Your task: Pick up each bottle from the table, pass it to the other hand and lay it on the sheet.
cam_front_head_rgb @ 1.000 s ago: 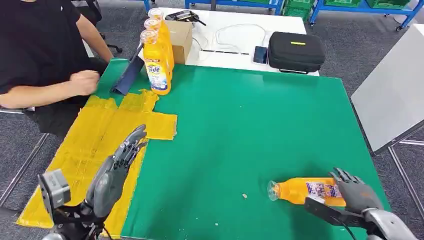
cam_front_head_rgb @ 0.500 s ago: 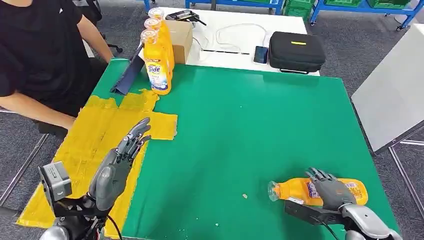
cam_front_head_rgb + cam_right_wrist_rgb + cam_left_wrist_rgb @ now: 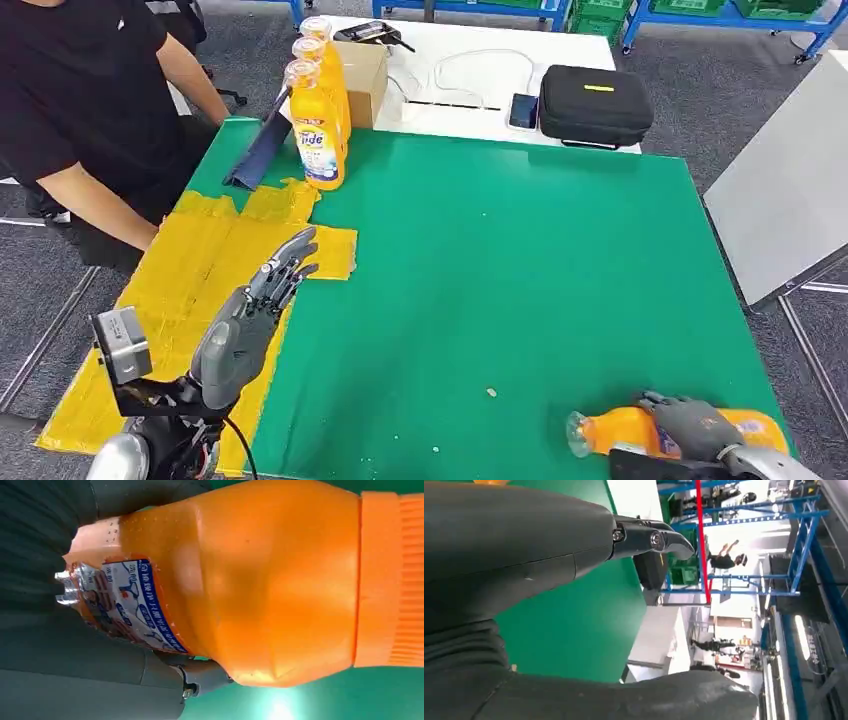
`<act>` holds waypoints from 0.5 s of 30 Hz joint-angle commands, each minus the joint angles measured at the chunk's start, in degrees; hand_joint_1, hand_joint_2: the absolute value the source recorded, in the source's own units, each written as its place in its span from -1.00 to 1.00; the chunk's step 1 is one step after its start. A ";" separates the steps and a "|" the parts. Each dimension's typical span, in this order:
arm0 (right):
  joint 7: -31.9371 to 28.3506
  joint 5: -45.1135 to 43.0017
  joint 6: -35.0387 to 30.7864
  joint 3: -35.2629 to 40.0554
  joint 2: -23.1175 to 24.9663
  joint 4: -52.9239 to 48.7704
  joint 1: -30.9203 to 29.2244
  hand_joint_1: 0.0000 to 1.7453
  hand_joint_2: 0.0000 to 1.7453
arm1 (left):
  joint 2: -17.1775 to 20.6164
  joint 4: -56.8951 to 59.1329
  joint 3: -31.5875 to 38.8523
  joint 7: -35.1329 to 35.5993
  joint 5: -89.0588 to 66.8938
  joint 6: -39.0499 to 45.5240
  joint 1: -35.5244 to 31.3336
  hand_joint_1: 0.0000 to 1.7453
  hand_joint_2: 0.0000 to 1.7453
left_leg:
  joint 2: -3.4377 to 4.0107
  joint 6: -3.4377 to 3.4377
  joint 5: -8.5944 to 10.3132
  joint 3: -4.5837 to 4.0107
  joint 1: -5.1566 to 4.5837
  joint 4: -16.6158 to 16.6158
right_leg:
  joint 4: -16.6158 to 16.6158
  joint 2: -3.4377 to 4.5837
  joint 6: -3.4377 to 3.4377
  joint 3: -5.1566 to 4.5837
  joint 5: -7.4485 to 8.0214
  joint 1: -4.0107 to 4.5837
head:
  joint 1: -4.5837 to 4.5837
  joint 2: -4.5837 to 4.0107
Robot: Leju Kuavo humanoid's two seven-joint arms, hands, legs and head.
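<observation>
Early yet: right hand (image 3: 692, 428) gripping lying bottle (image 3: 612, 432), not yet passing. Left hand (image 3: 245, 325) waiting open over sheet (image 3: 185, 260), holding nothing. More bottles (image 3: 318, 110) standing well beyond it.

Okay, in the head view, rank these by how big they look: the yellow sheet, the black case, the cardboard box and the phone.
Largest to smallest as they look:
1. yellow sheet
2. black case
3. cardboard box, partly hidden behind the bottles, so unsure
4. phone
The sheet lies nearer the camera, which enlarges it.
</observation>
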 commanded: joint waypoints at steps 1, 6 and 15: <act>5.80 -8.73 -7.18 -2.27 -11.74 -3.25 20.77 1.00 1.00 | 2.14 4.34 -1.41 -0.56 0.09 0.82 -0.68 -1.00 -1.00 | -0.21 -0.16 0.07 -0.07 0.00 0.03 | 0.02 -0.69 -0.12 0.12 -0.10 0.03 | 0.00 0.00; 7.62 -8.97 -10.39 -0.90 -13.39 -4.83 22.42 1.00 1.00 | 2.19 4.13 -1.65 -1.04 0.80 0.45 -1.14 -1.00 -1.00 | -0.04 -0.10 0.03 0.02 -0.03 -0.03 | -0.04 -0.32 -0.08 0.14 -0.04 0.01 | 0.00 0.00; -2.84 -23.12 -5.51 -18.80 29.02 -7.35 0.95 1.00 1.00 | 2.69 -2.34 3.06 0.65 -2.28 2.62 8.52 -1.00 -1.00 | 0.72 -0.29 0.12 0.20 0.24 -0.43 | -0.54 0.12 -0.24 0.32 0.28 0.29 | 0.04 0.00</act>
